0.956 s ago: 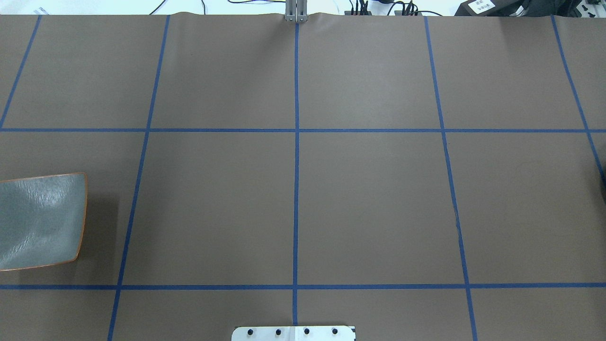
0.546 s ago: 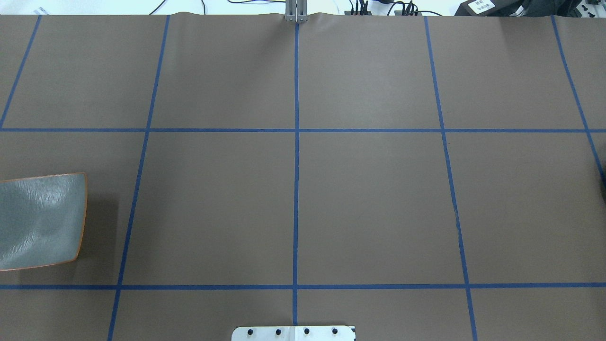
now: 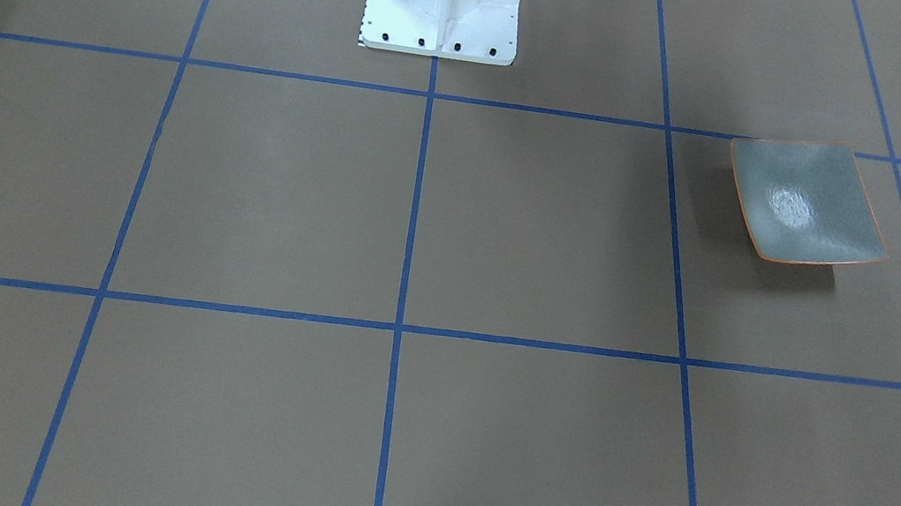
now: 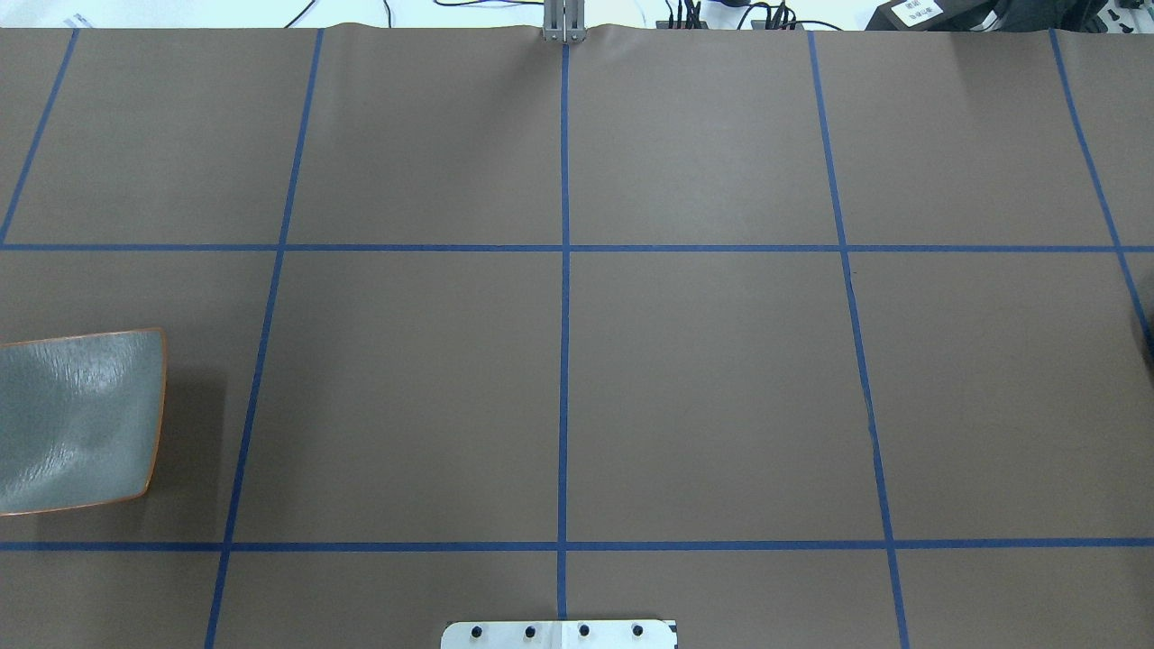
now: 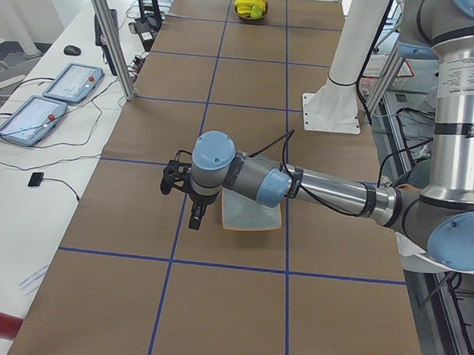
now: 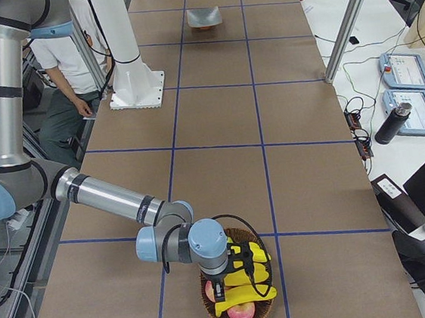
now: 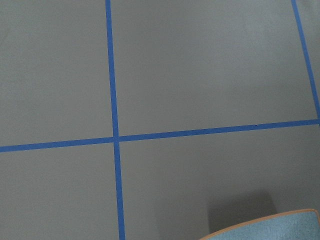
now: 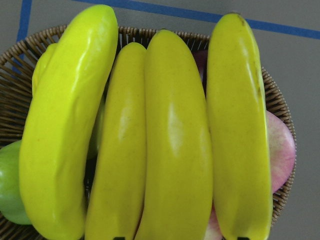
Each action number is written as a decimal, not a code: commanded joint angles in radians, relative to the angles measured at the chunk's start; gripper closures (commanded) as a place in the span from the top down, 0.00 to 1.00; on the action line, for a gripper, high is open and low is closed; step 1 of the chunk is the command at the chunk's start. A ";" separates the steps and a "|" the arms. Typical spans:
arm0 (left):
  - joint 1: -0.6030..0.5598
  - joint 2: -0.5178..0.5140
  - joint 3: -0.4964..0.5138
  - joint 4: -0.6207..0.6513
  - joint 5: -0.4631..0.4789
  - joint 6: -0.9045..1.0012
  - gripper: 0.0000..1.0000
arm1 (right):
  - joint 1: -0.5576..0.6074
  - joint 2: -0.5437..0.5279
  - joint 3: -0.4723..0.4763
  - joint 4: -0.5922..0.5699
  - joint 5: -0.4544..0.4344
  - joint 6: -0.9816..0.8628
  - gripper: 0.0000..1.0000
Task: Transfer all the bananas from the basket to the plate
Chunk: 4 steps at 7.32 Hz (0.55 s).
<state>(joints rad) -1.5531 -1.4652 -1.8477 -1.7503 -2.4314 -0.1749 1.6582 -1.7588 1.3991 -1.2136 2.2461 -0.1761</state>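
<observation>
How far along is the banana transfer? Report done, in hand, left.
Done: nothing; the plate holds no fruit. In hand: the right gripper hangs over the bananas in the basket, with no grasp visible; the left gripper hovers by the plate. Left: every banana, four showing, must go across.

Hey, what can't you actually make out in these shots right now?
Right claw: mostly hidden by its own wrist, right side view.
Plate: cut by the overhead view's left edge.
Bananas: any underneath are hidden, right wrist view.
</observation>
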 commanded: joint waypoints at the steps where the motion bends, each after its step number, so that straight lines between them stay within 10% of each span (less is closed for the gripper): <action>1: -0.001 0.016 -0.016 0.000 0.000 0.000 0.99 | 0.000 0.004 -0.006 0.014 0.004 0.017 0.36; 3: -0.001 0.017 -0.022 0.000 0.000 0.000 0.99 | 0.000 0.004 -0.005 0.014 0.009 0.023 0.00; 4: -0.001 0.017 -0.025 0.002 0.000 0.000 0.99 | 0.000 0.004 -0.003 0.014 0.009 0.023 0.00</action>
<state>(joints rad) -1.5538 -1.4488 -1.8692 -1.7500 -2.4313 -0.1749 1.6582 -1.7550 1.3941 -1.2002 2.2538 -0.1554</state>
